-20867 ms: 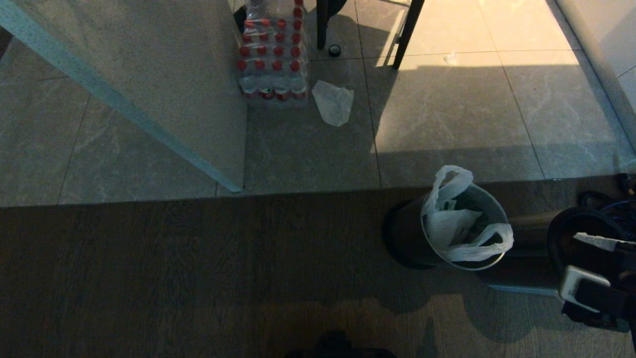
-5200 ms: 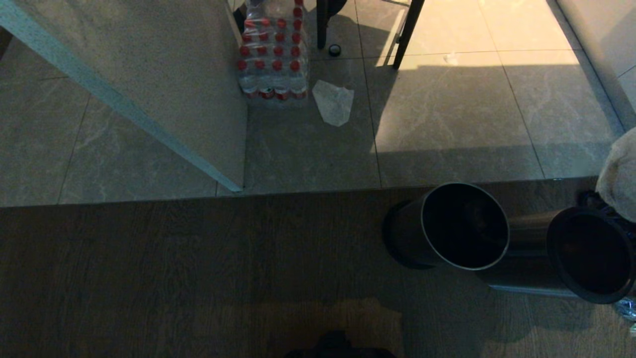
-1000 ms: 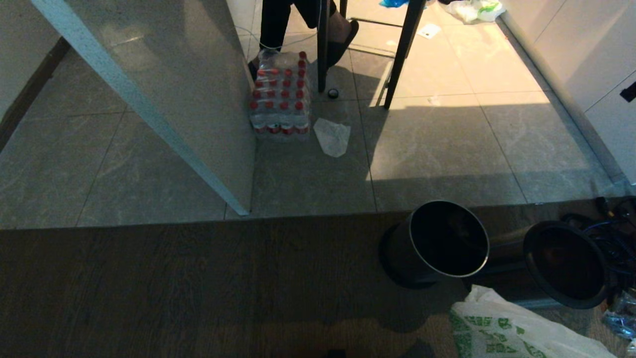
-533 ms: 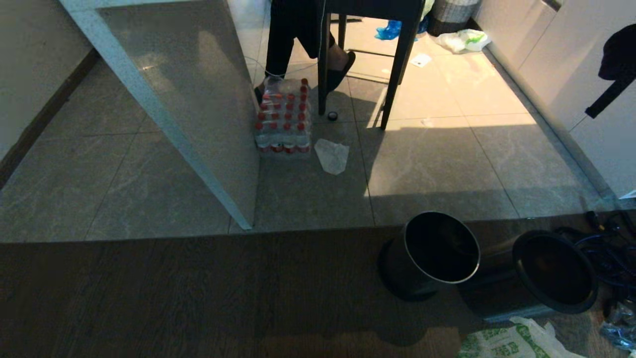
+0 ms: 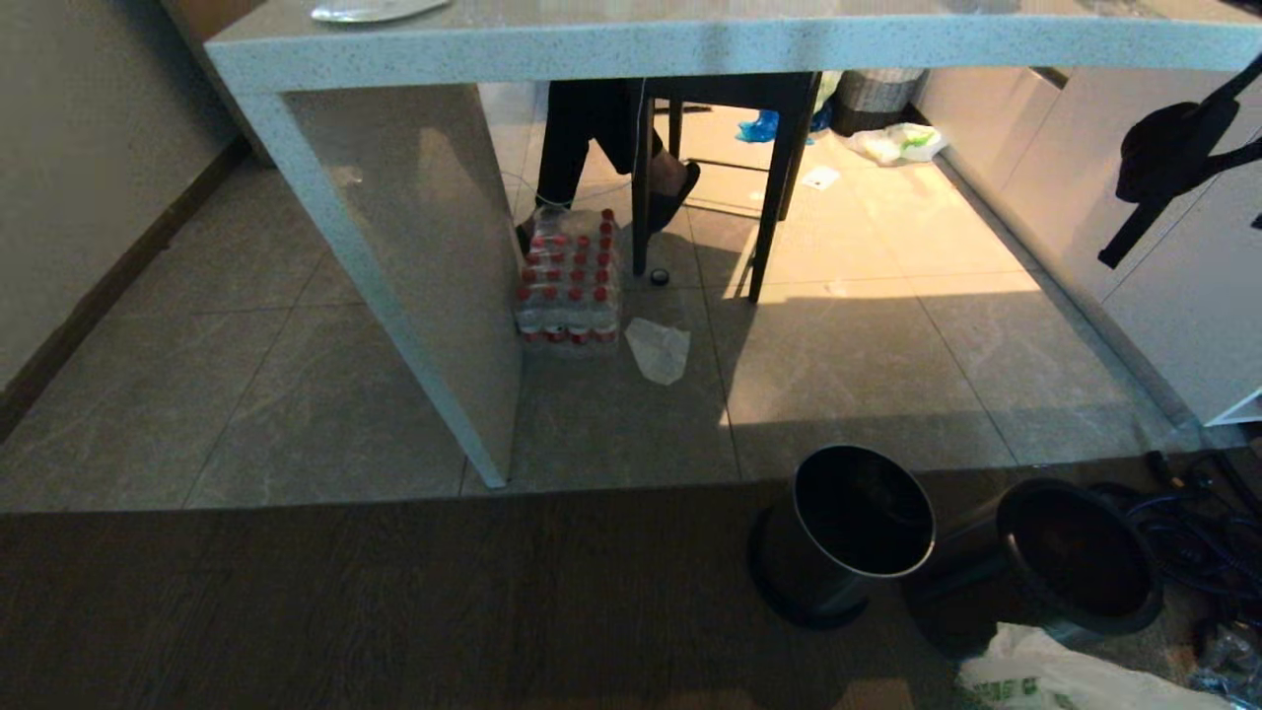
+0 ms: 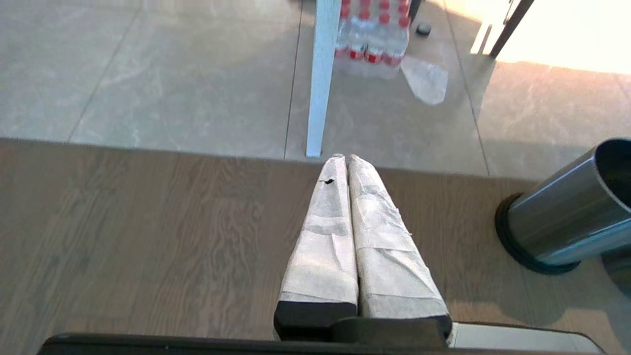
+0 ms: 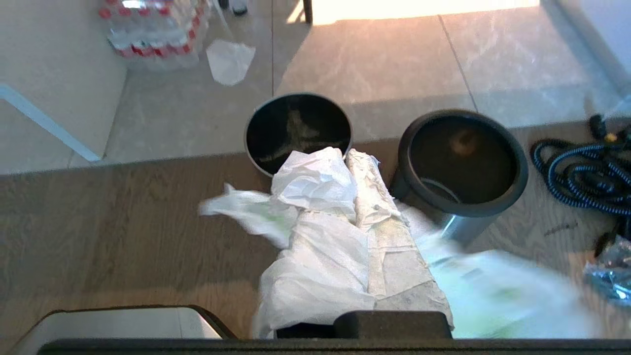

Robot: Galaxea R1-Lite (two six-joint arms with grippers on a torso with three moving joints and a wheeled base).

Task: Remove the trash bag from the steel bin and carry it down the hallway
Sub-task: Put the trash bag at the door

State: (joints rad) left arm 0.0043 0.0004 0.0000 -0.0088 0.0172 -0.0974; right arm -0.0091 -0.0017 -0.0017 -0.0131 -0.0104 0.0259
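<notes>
Steel bin [image 5: 863, 523] now emptied: trash bag [image 7: 315, 231] hangs clamped in right gripper [image 7: 345, 158] just beside it; left gripper [image 6: 344, 159] closed, idle. View has lifted; carrying remains.

Steel bin [image 5: 853, 532] upright on wood floor [image 5: 345, 602] beside tiles [image 5: 848, 365].
</notes>
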